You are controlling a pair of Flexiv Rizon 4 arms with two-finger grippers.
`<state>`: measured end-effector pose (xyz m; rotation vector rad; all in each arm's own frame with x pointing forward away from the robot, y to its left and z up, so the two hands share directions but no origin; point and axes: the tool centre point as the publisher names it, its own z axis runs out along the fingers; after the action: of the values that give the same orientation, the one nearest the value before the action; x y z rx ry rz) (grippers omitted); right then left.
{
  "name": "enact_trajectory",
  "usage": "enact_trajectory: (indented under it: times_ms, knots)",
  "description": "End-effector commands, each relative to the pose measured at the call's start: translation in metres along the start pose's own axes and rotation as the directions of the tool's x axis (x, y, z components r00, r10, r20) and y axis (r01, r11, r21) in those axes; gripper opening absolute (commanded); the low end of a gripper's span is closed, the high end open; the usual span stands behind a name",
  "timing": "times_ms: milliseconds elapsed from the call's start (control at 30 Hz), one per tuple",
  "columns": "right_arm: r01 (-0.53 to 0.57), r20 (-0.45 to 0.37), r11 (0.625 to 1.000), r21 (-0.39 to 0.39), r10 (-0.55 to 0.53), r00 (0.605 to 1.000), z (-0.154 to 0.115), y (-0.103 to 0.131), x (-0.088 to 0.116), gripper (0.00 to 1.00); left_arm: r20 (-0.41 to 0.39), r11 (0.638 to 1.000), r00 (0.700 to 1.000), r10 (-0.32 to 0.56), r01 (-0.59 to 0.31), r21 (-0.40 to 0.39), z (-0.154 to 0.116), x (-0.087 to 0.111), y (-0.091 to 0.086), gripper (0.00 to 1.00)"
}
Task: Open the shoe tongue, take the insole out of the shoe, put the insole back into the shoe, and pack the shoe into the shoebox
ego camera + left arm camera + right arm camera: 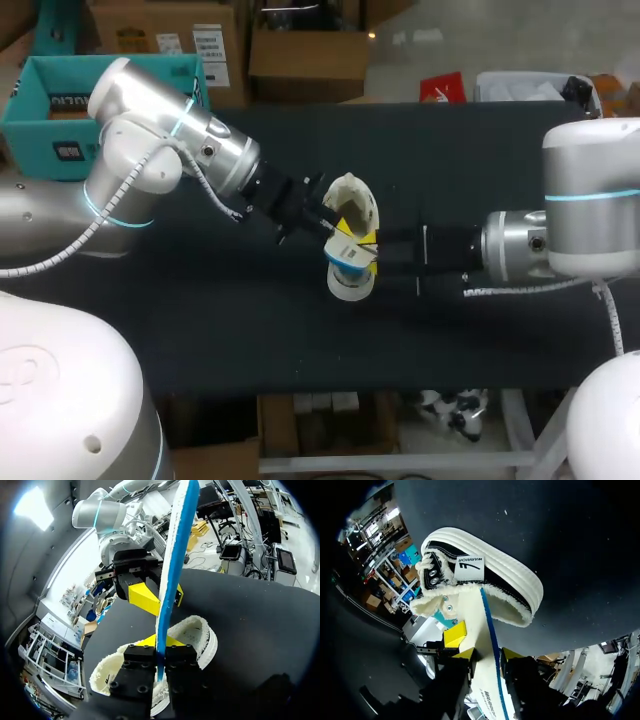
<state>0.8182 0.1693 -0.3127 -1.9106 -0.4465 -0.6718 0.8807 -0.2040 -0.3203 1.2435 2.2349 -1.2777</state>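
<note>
Head view, insole (350,265): white with a blue edge, held clear of the table (200,330) at mid-table, just beside the shoe (357,205).
Insole axis: in the right wrist view it runs straight ahead from my right claw (487,655) to the shoe mouth, its far end at the fleece collar. I cannot tell how far in it goes.
Insole attitude: in the left wrist view it stands on edge, blue edge up.
Shoe: black with a white sole, standing upright on the table, mouth facing up.
Left claw (159,652): closed on the insole, one finger on each face, just above the shoe.
Right claw: still closing on the insole, further from the shoe.
Nearer arm: the left; its yellow tip sits between my right claw and the mouth.
Box (40,120): teal, probably the shoebox, well apart beyond my left arm.
Judgement: the next move depends on keeping the insole's length in line with the mouth.
</note>
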Motion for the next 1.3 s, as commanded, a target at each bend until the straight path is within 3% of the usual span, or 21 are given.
enact_trajectory:
  times_ms: [33,100,133,500,867,1033,1300]
  knots:
    - [0.007,-0.002,0.999,-0.041,-0.007,1.0,0.004,-0.002,0.0,0.23,-0.014,1.0,1.0,0.001,0.0,0.026,0.004,-0.006,0.013,0.0]
    - [0.012,-0.002,0.998,-0.062,-0.013,1.0,0.005,0.0,0.001,0.11,-0.02,1.0,1.0,0.003,-0.002,0.028,0.006,-0.007,0.015,0.0]
    - [0.018,-0.003,0.998,-0.065,-0.018,1.0,0.005,0.001,0.001,0.0,-0.025,1.0,1.0,0.005,-0.004,0.029,0.007,-0.007,0.016,0.0]
    - [0.084,0.002,0.988,-0.132,-0.084,0.996,0.003,0.011,0.008,0.0,-0.059,0.999,0.998,0.009,-0.007,0.04,0.014,-0.009,0.026,0.0]
    - [0.103,-0.051,0.995,-0.017,-0.103,0.993,0.003,0.025,0.01,0.0,-0.099,1.0,0.995,0.03,-0.029,0.012,0.006,-0.004,0.014,0.0]
    - [0.086,-0.047,0.996,-0.007,-0.086,0.995,0.005,0.036,0.008,0.0,-0.126,0.999,0.991,0.035,-0.035,0.002,0.006,0.0,0.011,0.0]
    - [0.076,-0.017,0.997,-0.022,-0.077,0.997,0.012,0.05,0.014,0.0,-0.139,1.0,0.99,0.005,-0.005,0.002,0.01,-0.002,0.03,0.0]
